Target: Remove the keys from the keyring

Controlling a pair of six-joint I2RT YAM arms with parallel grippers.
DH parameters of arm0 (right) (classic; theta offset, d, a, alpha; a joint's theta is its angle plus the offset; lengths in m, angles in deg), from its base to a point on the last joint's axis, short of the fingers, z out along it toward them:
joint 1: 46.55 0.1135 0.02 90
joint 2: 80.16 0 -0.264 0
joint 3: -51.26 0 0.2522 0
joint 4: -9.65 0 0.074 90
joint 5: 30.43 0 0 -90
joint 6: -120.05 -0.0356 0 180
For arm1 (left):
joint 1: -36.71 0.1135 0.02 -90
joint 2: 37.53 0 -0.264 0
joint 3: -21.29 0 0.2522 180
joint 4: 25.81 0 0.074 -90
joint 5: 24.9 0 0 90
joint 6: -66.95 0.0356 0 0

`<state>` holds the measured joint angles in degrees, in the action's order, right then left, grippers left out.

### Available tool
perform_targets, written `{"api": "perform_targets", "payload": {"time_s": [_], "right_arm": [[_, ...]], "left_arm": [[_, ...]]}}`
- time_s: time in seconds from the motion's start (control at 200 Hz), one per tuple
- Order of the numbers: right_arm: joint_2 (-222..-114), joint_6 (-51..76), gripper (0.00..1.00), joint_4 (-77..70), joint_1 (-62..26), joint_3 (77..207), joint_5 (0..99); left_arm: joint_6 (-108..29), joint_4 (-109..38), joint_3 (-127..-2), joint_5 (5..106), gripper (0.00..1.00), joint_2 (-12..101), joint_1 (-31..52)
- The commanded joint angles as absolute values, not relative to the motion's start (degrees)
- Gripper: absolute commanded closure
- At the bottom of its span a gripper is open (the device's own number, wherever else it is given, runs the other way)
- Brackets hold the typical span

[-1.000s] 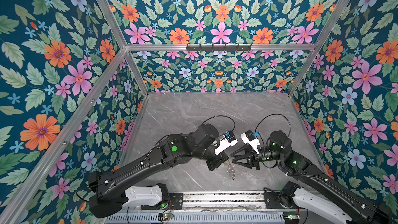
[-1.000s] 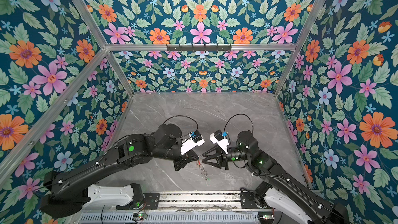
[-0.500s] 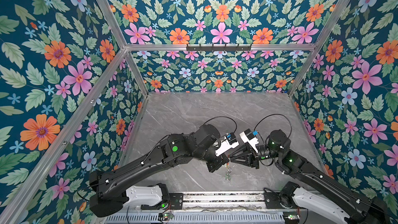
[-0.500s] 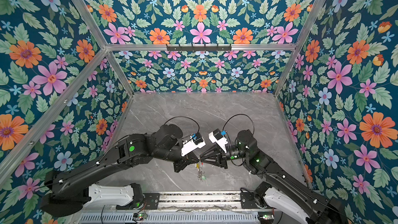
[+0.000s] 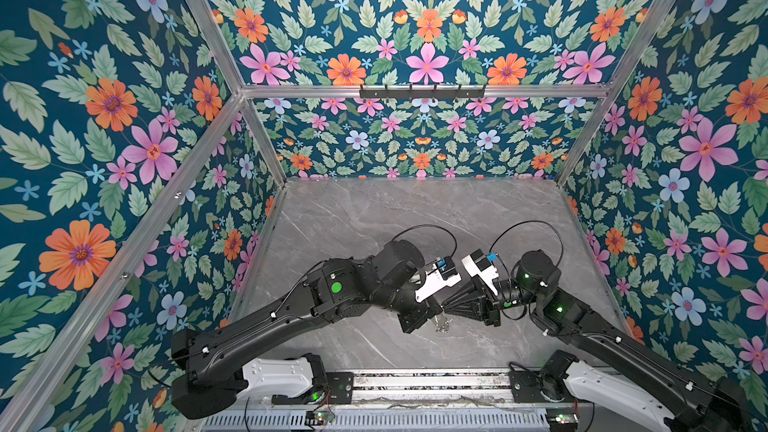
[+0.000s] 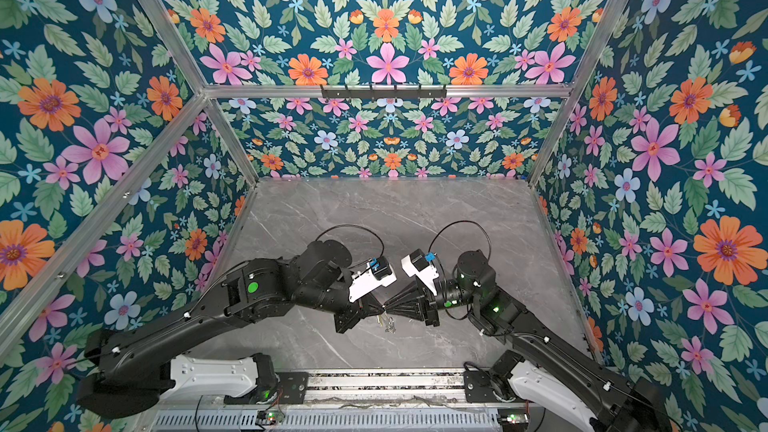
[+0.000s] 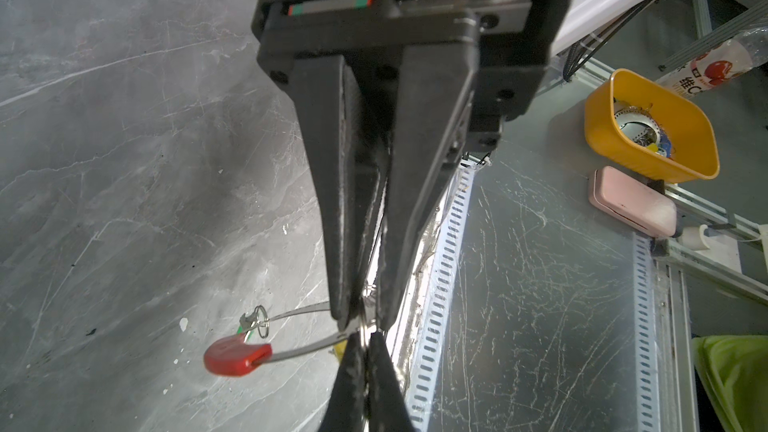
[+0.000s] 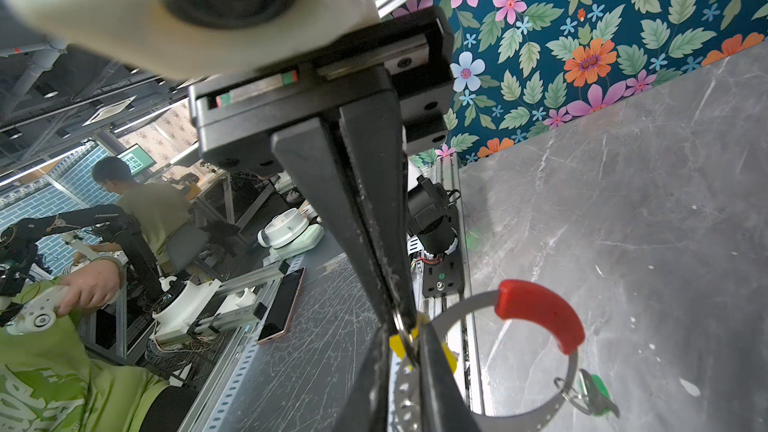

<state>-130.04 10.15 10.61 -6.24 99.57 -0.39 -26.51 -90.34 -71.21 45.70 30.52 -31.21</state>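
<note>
Overhead, in both top views, the left tool (image 5: pixel 435 312) and the right tool (image 5: pixel 444 308) are seen tip to tip over the front middle of the grey desk (image 5: pixel 374 218). From the left wrist, the left tool is shown clamped shut on the thin band of the keyring (image 7: pixel 297 351), with its red sleeve (image 7: pixel 237 357) and the green key (image 7: pixel 243 330) carried out to one side. From the right wrist, the right tool is seen pinched nearly shut on the small silver ring of the yellow key (image 8: pixel 398 344), right beside the left tool's grip on the hoop.
</note>
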Motion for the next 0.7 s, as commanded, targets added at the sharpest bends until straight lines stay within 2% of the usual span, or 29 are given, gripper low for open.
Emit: {"api": "perform_targets", "payload": {"time_s": [0.0,0.095,0.19,0.365,0.51,0.695], "right_arm": [[-130.30,9.97,0.86,12.30,-6.10,99.80,-1.43],[-130.44,9.99,0.90,12.32,-5.96,99.80,-1.36],[-130.43,10.00,1.00,12.41,-5.93,100.04,-1.25],[-129.77,10.19,1.00,12.67,-5.78,99.92,0.16],[-128.95,9.58,1.00,13.50,-5.77,99.74,1.20],[-128.00,9.05,1.00,13.42,-5.82,100.09,1.91]], "left_arm": [[-25.95,-88.44,-71.29,45.77,1.00,30.38,-31.25],[-25.86,-88.44,-71.35,45.73,1.00,30.32,-31.23],[-25.86,-88.44,-71.39,45.72,1.00,30.26,-31.25],[-26.68,-85.41,-70.27,46.48,1.00,29.63,-31.28],[-28.08,-80.47,-66.29,46.87,0.86,26.86,-31.23],[-29.57,-75.88,-61.89,46.54,0.88,24.35,-31.14]]}}
